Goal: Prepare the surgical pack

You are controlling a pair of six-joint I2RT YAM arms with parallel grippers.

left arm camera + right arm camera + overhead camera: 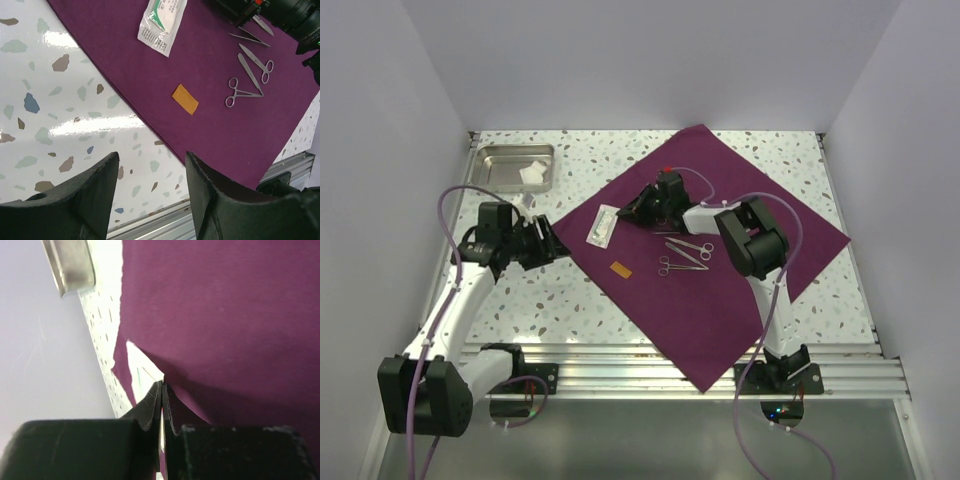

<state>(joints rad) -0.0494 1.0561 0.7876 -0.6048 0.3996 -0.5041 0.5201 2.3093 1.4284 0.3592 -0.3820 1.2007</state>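
The surgical pack is a deep purple cloth point(650, 290) point(210, 115) point(225, 315) spread flat as a diamond on the speckled table. On it lie a white sealed packet point(603, 225) point(162, 22) point(142, 370), steel scissors and forceps point(685, 250) point(250, 75) and a small orange tag point(618, 269) point(185, 99). My right gripper point(625, 212) point(162, 385) is low over the cloth, shut, its tips at the packet's right edge; whether they pinch it I cannot tell. My left gripper point(548, 240) point(152, 160) hangs open and empty over bare table just left of the cloth's edge.
A steel tray point(495, 158) point(75, 265) with a white gauze pad point(533, 172) stands at the back left corner. White walls close in three sides. An aluminium rail point(650, 372) runs along the near edge.
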